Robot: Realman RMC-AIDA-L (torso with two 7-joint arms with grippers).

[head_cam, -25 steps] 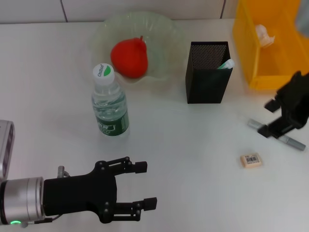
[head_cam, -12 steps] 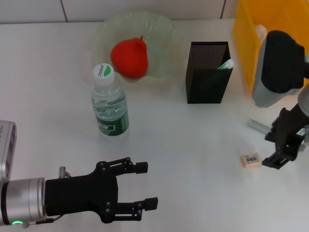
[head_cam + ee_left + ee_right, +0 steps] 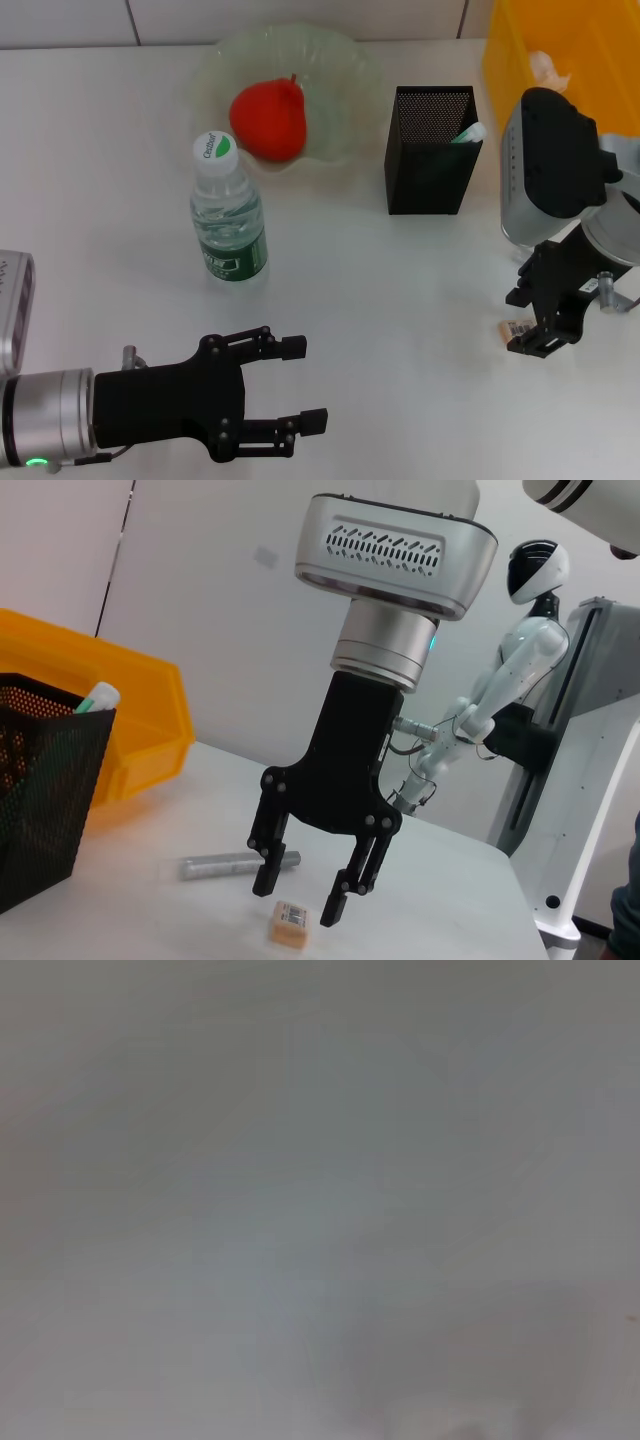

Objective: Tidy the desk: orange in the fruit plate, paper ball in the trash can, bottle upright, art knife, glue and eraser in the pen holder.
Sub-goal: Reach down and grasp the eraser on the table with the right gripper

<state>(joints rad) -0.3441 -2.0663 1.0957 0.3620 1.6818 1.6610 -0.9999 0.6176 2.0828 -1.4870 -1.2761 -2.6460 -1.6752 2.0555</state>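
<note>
While the right gripper (image 3: 305,905) hovered with fingers spread just above the eraser (image 3: 290,923) lying flat on the counter (image 3: 400,300), an off-centre closure risked skidding the block away; left gripper (image 3: 295,385) idle, spread.

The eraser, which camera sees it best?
The left wrist view. There the eraser lies whole on the desk, its barcode label showing, under the open right end effector. The head view shows only part of it, between that end effector's fingers. The right wrist view shows nothing of it.
</note>
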